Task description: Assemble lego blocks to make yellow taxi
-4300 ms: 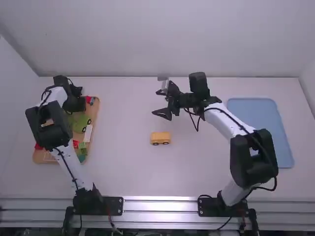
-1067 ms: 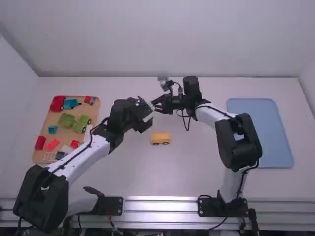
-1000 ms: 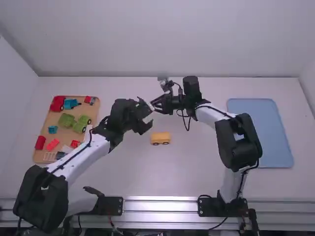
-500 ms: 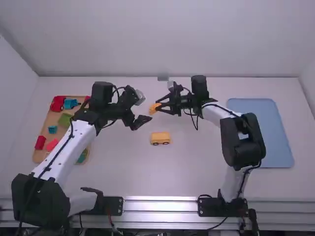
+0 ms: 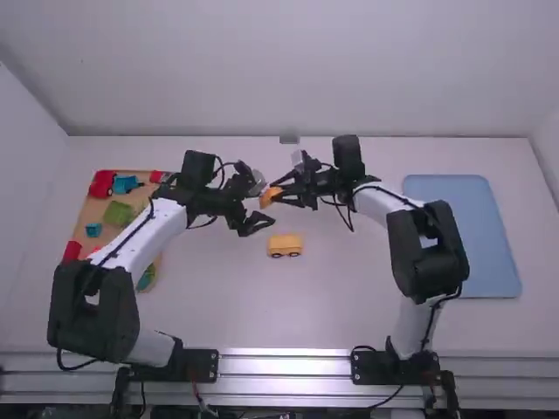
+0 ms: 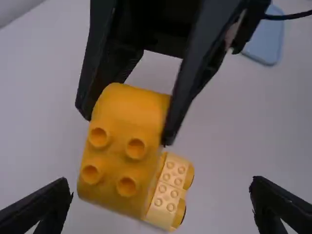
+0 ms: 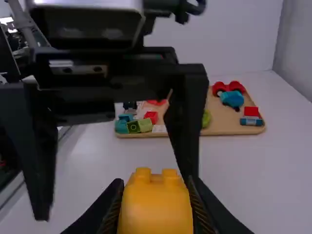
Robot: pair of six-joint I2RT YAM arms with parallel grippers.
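With the wheeled yellow body seemingly built mid-table, I still need to fit the yellow block my right gripper pinches on its far side, my left gripper open.

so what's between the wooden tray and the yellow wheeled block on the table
In the high view, the stretch between wooden tray and yellow wheeled block is bare white table.

no words I can read from where I stand, no legible labels or brands, no numbers or signs I can make out anywhere
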